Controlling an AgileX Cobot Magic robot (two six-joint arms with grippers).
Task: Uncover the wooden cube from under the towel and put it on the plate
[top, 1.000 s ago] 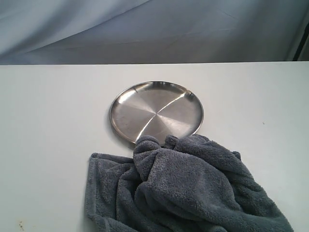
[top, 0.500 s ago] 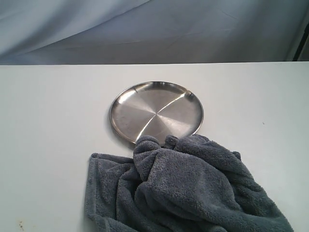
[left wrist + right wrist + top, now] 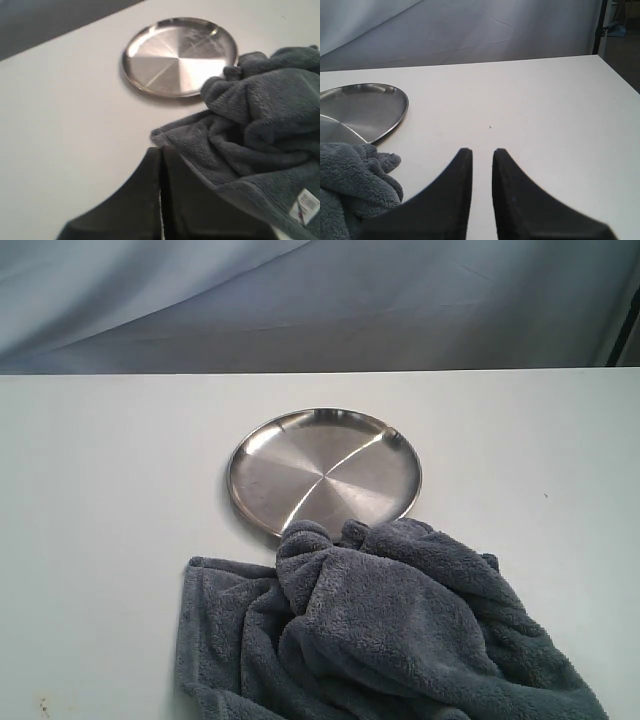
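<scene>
Grey-blue and fluffy, the towel (image 3: 400, 640) lies in a thick lumpy heap on the near side of the table (image 3: 100, 490), and its far folds rest over the near rim of the plate (image 3: 325, 472). The plate is round, shiny and silver, with a low raised rim and nothing on it. The cube cannot be seen in any view; the towel heap is tall enough to hide it. The near end of the towel is cut off by the bottom edge of the exterior view. A small white tag (image 3: 306, 205) shows on the towel's hem. The left gripper (image 3: 160, 150) has its two black fingers pressed together, with the towel's edge lying against one of them; no cloth is pinched. The right gripper (image 3: 481, 152) has its fingers a little apart with only bare table showing between them, near the towel and plate. The table is plain white, and a wrinkled grey-blue cloth (image 3: 320, 300) hangs behind it
</scene>
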